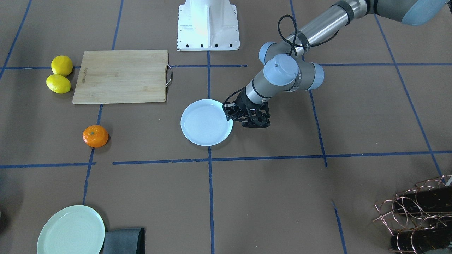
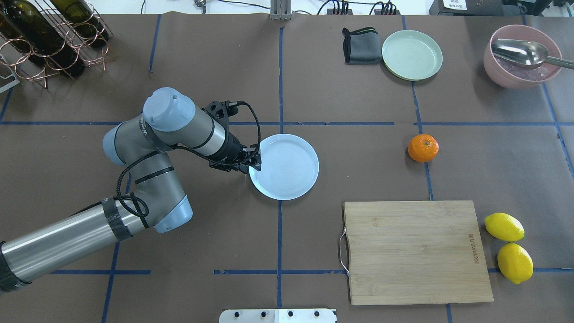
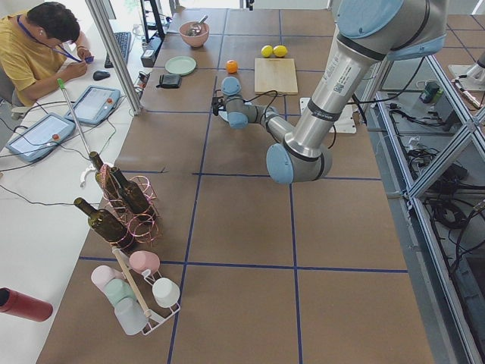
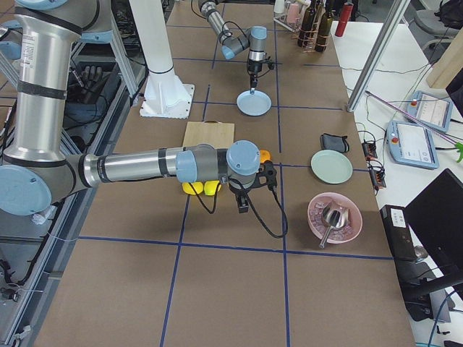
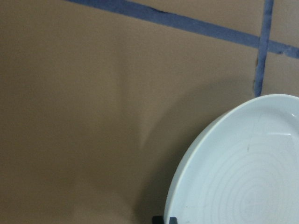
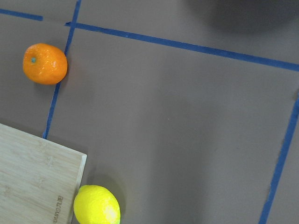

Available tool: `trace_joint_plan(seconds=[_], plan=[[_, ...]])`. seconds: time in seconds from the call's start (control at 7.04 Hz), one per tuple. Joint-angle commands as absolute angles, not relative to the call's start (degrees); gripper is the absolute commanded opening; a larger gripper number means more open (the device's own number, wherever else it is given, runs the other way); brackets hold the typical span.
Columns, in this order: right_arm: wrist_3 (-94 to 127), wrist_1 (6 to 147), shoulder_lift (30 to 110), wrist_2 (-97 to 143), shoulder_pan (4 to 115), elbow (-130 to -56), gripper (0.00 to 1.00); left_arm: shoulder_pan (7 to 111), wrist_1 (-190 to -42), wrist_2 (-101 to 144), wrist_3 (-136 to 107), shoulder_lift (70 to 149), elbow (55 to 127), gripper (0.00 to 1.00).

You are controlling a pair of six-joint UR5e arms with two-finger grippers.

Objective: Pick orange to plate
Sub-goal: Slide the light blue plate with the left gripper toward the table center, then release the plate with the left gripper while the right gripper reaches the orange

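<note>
The orange (image 1: 95,135) (image 2: 423,148) lies alone on the brown table, well off to the robot's right of the white plate (image 1: 204,123) (image 2: 287,168). My left gripper (image 1: 230,114) (image 2: 256,162) sits low at the plate's left rim. In the left wrist view a bit of its dark tips (image 5: 165,219) shows at that rim of the plate (image 5: 243,177); it is partly open and still opening. My right gripper (image 4: 244,206) shows only in the exterior right view, hovering over the lemons; it is wide open. The right wrist view looks down on the orange (image 6: 45,63).
A wooden cutting board (image 2: 417,251) lies near the robot's right, with two lemons (image 2: 504,226) (image 2: 515,263) beside it. At the far side stand a pale green plate (image 2: 411,54), a grey cloth (image 2: 361,45), a pink bowl with a spoon (image 2: 522,56), and a wine rack (image 2: 45,40).
</note>
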State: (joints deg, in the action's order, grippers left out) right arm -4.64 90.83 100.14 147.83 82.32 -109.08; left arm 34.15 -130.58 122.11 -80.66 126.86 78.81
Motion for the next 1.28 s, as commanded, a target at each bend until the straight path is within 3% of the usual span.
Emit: trace_joint_plan(seconds=[0.0,0.28,0.85,1.14], plan=[[0.57,89.04,97.49,147.66,76.66,-109.07,1.0,34.71,-131.92,122.17,-81.39,124.39,81.98,0.79],[13.54,85.18,92.58,144.08,69.21,-108.63,1.0,35.86,-132.01,122.43,-80.77,119.47,87.95,0.79],[45.72,74.81,85.35,123.08,53.11,-107.85,1.0,37.09,-131.92,122.61,-80.68,116.99,90.08,0.79],[49.3,74.79,78.51,122.87,51.51,-101.18,1.0,37.09,-131.92,122.61,-80.77,116.89,90.17,0.79]])
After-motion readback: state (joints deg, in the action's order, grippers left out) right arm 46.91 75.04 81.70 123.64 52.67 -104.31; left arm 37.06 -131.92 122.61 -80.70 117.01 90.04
